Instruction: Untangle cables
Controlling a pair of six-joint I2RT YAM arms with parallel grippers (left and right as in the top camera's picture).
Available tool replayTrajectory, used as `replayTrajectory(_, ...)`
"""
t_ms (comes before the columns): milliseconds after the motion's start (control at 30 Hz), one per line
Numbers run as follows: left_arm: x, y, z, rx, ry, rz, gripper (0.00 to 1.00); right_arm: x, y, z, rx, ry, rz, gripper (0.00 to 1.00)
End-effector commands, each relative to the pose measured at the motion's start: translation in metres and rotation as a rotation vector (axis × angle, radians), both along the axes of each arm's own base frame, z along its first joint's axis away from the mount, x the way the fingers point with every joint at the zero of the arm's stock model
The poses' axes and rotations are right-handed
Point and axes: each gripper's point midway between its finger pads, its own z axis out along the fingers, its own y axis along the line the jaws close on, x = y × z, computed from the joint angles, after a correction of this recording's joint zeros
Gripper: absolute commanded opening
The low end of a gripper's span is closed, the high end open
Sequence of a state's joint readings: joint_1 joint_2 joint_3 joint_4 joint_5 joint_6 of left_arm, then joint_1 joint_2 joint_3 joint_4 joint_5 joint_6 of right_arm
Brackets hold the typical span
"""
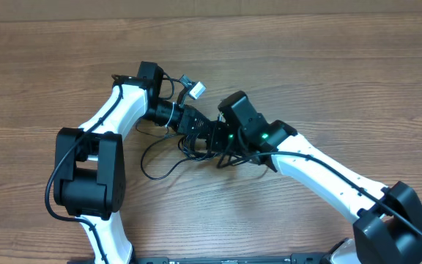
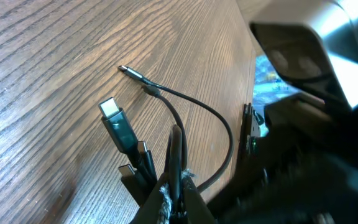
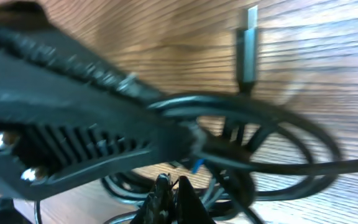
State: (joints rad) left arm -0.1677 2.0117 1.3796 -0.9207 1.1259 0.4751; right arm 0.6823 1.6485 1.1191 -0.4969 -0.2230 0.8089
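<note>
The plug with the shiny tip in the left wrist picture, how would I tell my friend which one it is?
On the wooden table, find the bunch of black cables rising from the bottom edge of the left wrist view. Of the plugs poking out on its left, it is the fattest plug, and only it has a wide pale tip.

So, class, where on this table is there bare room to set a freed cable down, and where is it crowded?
Free: the far strip of the brown wooden table beyond both arms; the near patch between the white left arm and white right arm. Crowded: the centre, where thin black cables tangle under both wrists.
</note>
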Motion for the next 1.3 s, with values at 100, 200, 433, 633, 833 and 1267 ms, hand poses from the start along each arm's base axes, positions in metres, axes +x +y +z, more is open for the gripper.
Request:
replayTrajectory(100,0.005,-0.002,0.006,-0.035,-0.016,-0.003,0.04,-0.001,-0.005,-0.005,-0.045,-0.013,-0.009,0.04)
replayTrajectory(200,0.004,-0.002,0.006,-0.034,-0.012,-0.003,0.04,0.004,-0.021,-0.011,-0.126,-0.037,-0.045,0.04)
replayTrajectory(433,0.004,-0.002,0.007,-0.038,-0.012,-0.003,0.04,0.008,-0.022,-0.01,-0.131,-0.052,-0.06,0.04)
replayTrajectory(633,0.004,-0.002,0.007,-0.038,-0.011,-0.003,0.04,0.011,-0.019,-0.008,-0.11,-0.057,-0.08,0.04)
replayTrajectory(833,0.004,-0.002,0.008,-0.046,-0.007,-0.003,0.04,0.014,-0.011,-0.003,-0.067,-0.057,-0.114,0.04)
replayTrajectory(1267,0.004,-0.003,0.008,-0.046,-0.007,-0.003,0.04,0.005,-0.002,-0.003,-0.078,-0.071,-0.075,0.04)
